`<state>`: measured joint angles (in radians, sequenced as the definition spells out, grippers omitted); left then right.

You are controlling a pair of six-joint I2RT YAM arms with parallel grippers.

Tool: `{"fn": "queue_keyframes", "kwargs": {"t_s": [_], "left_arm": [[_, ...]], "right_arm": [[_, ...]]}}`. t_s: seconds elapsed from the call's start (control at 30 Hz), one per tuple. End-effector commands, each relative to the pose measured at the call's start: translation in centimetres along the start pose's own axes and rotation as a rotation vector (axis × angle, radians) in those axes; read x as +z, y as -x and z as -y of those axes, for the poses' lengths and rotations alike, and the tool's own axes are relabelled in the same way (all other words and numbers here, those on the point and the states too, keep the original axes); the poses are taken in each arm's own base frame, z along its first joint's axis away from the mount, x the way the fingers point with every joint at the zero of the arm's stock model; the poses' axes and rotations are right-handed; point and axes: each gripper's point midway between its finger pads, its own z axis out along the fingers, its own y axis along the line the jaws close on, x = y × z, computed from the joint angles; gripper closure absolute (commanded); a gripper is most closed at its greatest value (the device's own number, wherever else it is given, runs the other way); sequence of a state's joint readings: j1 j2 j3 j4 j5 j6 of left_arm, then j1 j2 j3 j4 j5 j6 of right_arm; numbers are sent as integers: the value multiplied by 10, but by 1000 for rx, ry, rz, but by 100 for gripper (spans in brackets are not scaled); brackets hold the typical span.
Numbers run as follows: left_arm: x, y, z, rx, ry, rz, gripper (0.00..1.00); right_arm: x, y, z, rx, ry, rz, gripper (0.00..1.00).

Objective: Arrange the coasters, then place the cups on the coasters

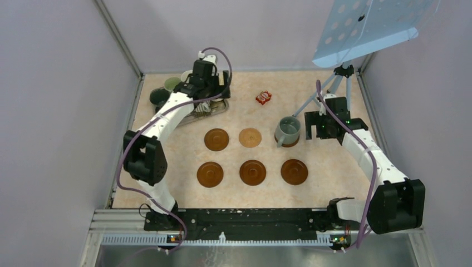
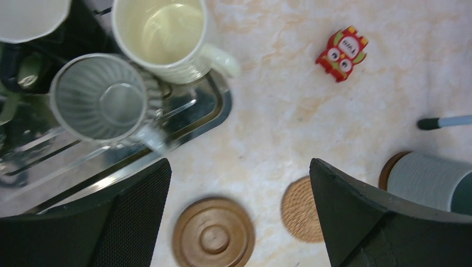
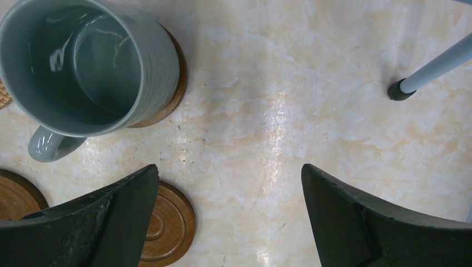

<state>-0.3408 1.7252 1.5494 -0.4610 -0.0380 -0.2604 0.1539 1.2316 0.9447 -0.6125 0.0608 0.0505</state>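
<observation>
One grey-blue cup (image 1: 288, 130) is sitting upright on a coaster (image 3: 179, 78), handle pointing nearward; left tool (image 2: 239, 178) and right tool (image 3: 231, 178) are gaping empty; the left wrist and top external views are showing a ribbed cup (image 2: 100, 97).

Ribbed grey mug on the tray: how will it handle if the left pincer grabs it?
The ribbed grey mug looks glazed ceramic: probably stiff, heavy for its size, breakable. Its ribs may help grip. It stands upright close beside the cream mug on the metal tray, so a push could slide it.
</observation>
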Motion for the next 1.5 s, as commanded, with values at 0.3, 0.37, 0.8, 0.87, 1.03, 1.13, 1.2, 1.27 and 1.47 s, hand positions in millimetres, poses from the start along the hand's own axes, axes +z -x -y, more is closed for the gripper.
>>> {"fn": "queue_keyframes", "kwargs": {"t_s": [0.3,0.37,0.8,0.87,1.03,1.13,1.2,1.27,1.47], "left_arm": [[80,18,44,-302,104,32,1],[89,17,43,-313,109,30,1],[136,9,8,-378,159,9,9],[140,4,4,-370,165,0,11],[149,-6,-7,-378,177,-24,21],[150,-10,-10,-373,173,-38,30],[148,-15,-14,-373,173,-54,35],[145,-20,-20,-374,182,-68,38],[131,-26,-43,-356,217,-92,47]], "right_arm": [[-18,47,12,-13,-56,103,4],[-19,49,12,-13,-58,108,4],[-19,53,15,-12,-72,102,5],[-19,53,15,-13,-72,102,5],[-17,56,15,-12,-74,104,6],[-17,56,15,-15,-77,102,7],[-17,56,16,-19,-82,102,7],[-18,56,16,-21,-83,102,7],[-16,56,16,-19,-77,103,7]]}}
